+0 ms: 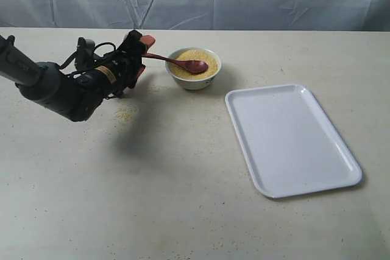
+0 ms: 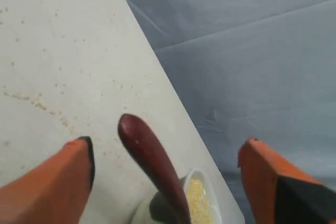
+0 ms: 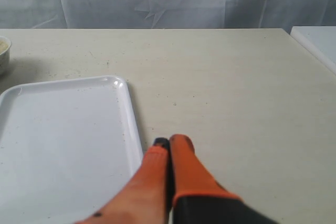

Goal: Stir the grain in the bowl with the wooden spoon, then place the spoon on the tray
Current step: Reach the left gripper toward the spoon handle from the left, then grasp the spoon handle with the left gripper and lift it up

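The left pincer (image 1: 144, 56) gapes wide at the bowl's (image 1: 195, 83) nine o'clock. Its orange fingers (image 2: 63, 177) stand either side of the spoon's (image 1: 181, 63) handle end, gripping nothing. The spoon's scoop lies on the grain (image 1: 206, 57). The tray (image 1: 292, 141) lies at the bowl's four o'clock, and the right pincer (image 3: 168, 144), pressed closed, is up in the air off to its right.

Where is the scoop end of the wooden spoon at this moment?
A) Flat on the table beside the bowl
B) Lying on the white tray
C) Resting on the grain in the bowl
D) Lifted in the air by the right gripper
C: the wooden spoon has its scoop on the grain inside the bowl, with its handle sticking out over the rim between the open fingers of the left gripper.
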